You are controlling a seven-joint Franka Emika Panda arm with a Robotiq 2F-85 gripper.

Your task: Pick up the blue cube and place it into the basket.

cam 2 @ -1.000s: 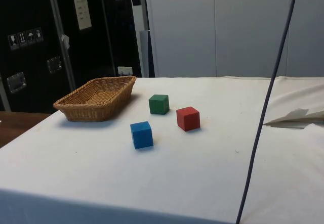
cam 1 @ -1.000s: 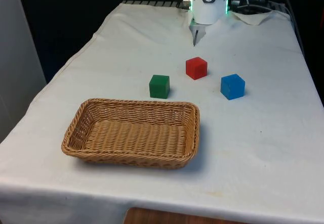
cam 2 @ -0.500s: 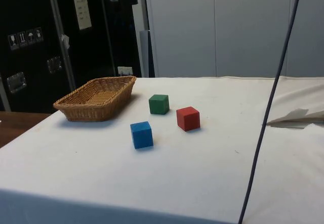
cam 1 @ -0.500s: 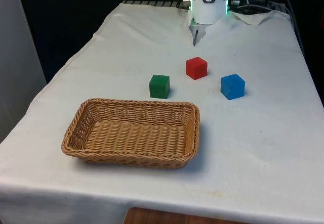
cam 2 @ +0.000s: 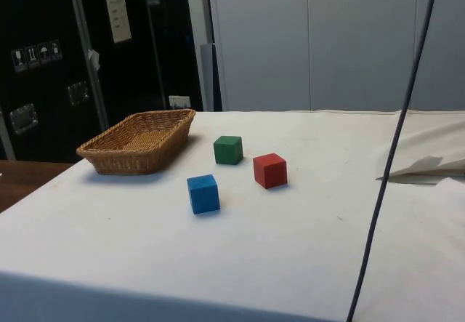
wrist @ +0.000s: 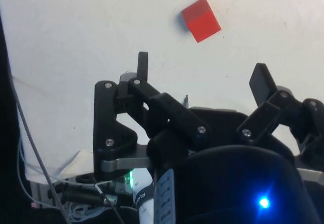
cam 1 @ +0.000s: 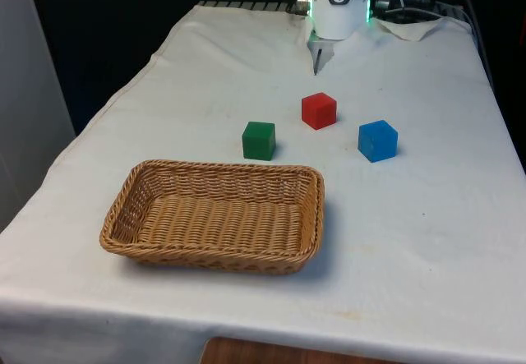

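The gripper (wrist: 202, 75) hung above the tabletop (cam 1: 427, 241) with its two fingers spread wide apart, nothing between them and nothing touched. Below it in the wrist view lay the red cube (wrist: 201, 19), bare white cloth showing between the cube and the fingertips.

Judging from that, the task was at its very start: the approach to the blue cube (cam 1: 377, 140) was not yet made, and no grasp was in hand. The next move, as I read it, called for the gripper to travel out past the red cube, line its open fingers over the blue cube, come down around it and close (the spread looked ample for a block of that sort).

Taking the red cube (cam 1: 318, 110) as the landmark: the blue cube sat near it, toward the front view's right and a little nearer the camera, apart from it and flat on the cloth. The green cube (cam 1: 258, 140) stood near the red cube on the front view's left, also a little nearer the camera. The wicker basket (cam 1: 123, 216) lay beyond the green cube from the red one, well apart from the blue cube, open side up with no cube in it.
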